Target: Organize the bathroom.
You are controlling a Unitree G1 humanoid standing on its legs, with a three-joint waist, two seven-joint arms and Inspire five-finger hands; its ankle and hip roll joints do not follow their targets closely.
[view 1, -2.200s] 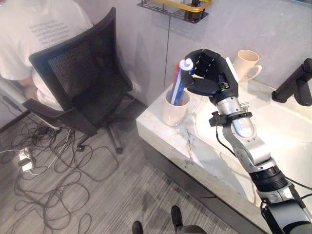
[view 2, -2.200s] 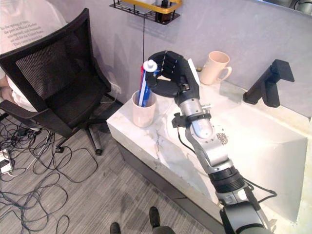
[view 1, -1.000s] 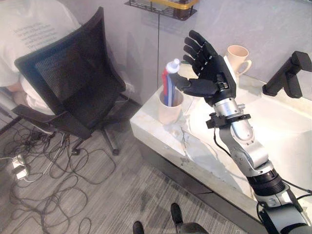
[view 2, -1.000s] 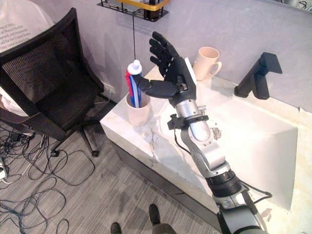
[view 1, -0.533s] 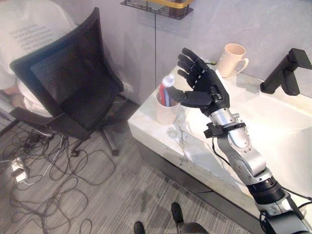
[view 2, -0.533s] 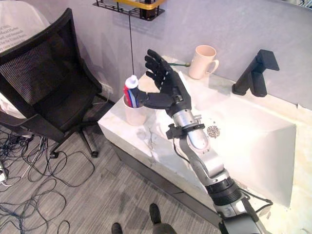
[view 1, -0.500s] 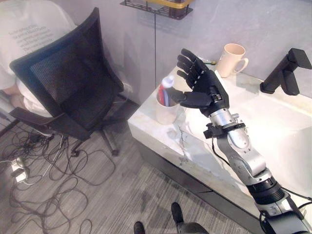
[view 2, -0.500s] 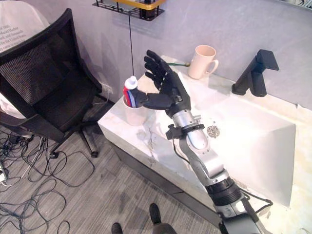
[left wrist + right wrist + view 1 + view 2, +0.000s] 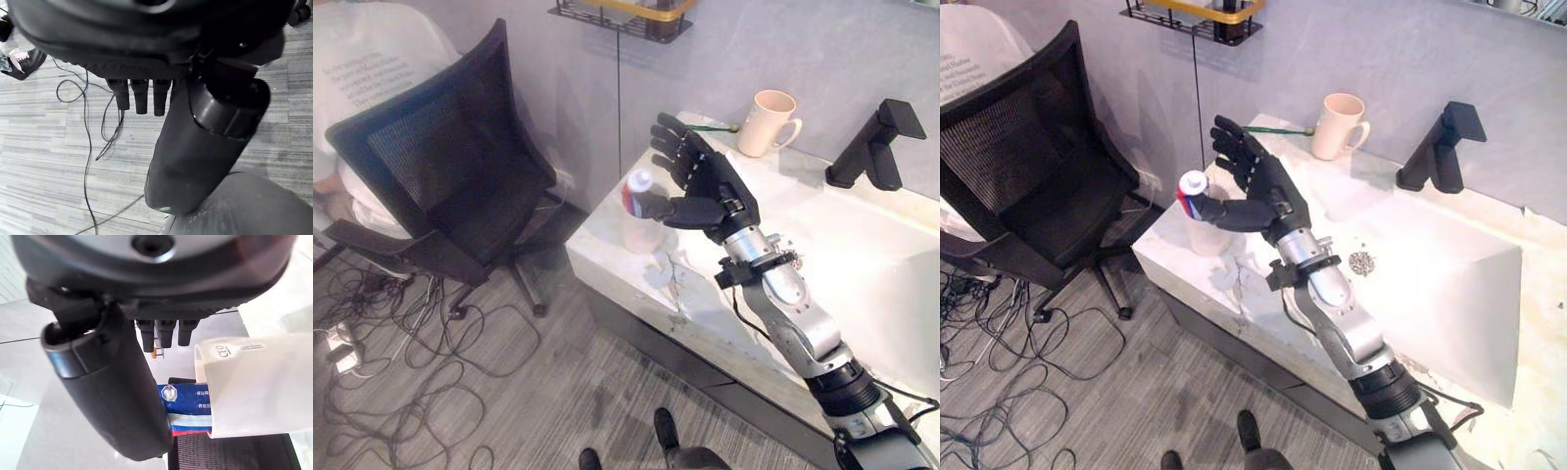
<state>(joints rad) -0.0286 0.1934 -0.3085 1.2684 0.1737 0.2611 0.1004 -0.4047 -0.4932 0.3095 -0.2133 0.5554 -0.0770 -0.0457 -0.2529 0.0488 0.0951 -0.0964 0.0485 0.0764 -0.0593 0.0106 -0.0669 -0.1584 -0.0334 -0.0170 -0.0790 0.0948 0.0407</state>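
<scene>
right hand (image 9: 1255, 191): fingers straight and spread wide, thumb stretched toward the cup, holding nothing.
toothpaste tube (image 9: 1192, 196): stands cap-up in the cup, just off the right thumb tip; can't tell if the thumb touches it. Lower part is hidden inside the cup.
cup (image 9: 1201, 233): pale, upright near the counter's corner, below and beyond the right thumb. In the head views it is hard to make out against the pale stone; the right wrist view shows its wall (image 9: 249, 387) close beside the thumb with the tube's striped end poking out.
left hand (image 9: 139, 95): seen in its own wrist view, fingers hanging straight, nothing in them, over grey plank floor.
mug (image 9: 768, 122): beyond the right fingertips near the wall, handle turned toward the faucet.
green item (image 9: 1273, 128): thin, lying beside the mug, partly hidden behind the right fingers; too small to identify.
faucet (image 9: 1440, 147): black, well away from the right hand, past the mug, at the far edge of the basin.
basin (image 9: 1449, 294): sunken, beside the right forearm, nothing standing in it; small drain strainer (image 9: 1362, 261) just next to the wrist.
counter (image 9: 636, 279): cup sits close to the front corner, little margin to the edge; bare stone under the right palm.
wall rack (image 9: 622, 18): above the right hand, cut off by the frame's top.
office chair (image 9: 440, 186): black, on the floor beyond the counter edge; a person in a white shirt (image 9: 367, 69) behind it, mostly cut off.
</scene>
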